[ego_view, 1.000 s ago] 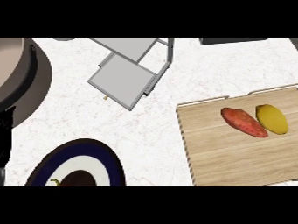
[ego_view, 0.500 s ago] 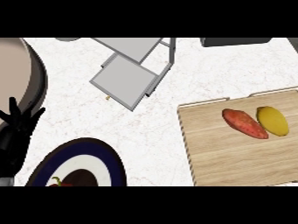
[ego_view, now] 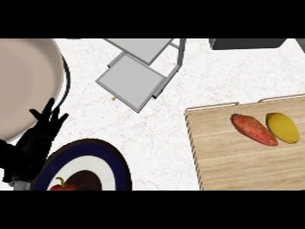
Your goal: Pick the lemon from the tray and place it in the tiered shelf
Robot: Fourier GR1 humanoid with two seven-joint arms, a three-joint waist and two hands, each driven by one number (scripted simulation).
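Observation:
A yellow lemon [ego_view: 283, 127] lies on the wooden tray [ego_view: 247, 165] at the right, touching a red-orange sweet potato [ego_view: 253, 129] on its left. The grey tiered shelf [ego_view: 140, 71] stands at the top middle, with two flat shelves. My left hand [ego_view: 32, 145] shows at the lower left, open with its fingers spread and pointing up, far from the tray and holding nothing. My right hand is not in view.
A dark-rimmed plate [ego_view: 88, 167] with a red pepper [ego_view: 63, 186] sits at the bottom left, right beside my left hand. A large beige round bowl [ego_view: 16, 85] fills the upper left. A dark object [ego_view: 247, 43] lies at the top right.
My left hand has risen further into view at the lower left, and its fingers have spread. The view has shifted a little. The lemon and tray have not moved on the counter.

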